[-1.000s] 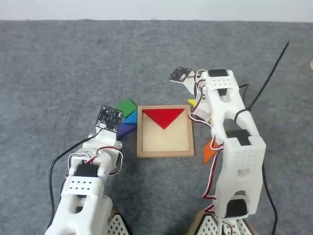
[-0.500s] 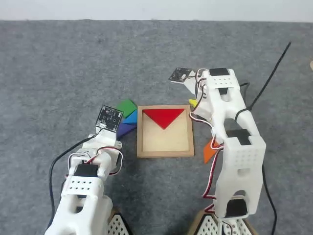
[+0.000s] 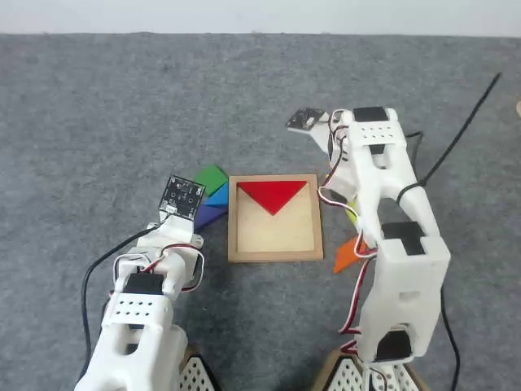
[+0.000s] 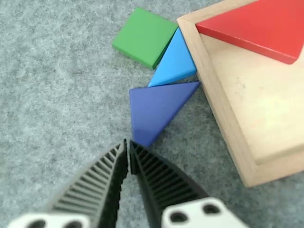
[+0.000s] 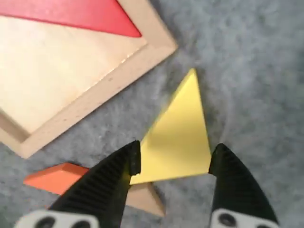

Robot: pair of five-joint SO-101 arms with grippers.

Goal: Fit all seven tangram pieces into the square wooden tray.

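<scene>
Right hand [image 5: 176, 154] spread wide over the yellow triangle [image 5: 178, 133].
Its two black fingers stand one at each side of the triangle's broad end, above the grey counter [image 5: 247, 57]. A corner of the wooden tray [image 5: 142, 54], holding a red triangle [image 5: 71, 12], is near, and an orange piece [image 5: 54, 180] lies just beside.

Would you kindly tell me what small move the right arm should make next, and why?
Probably lower the right end effector and close on the yellow triangle: it hangs open astride the triangle's wide end, and that piece lies on the mat outside the tray.
</scene>
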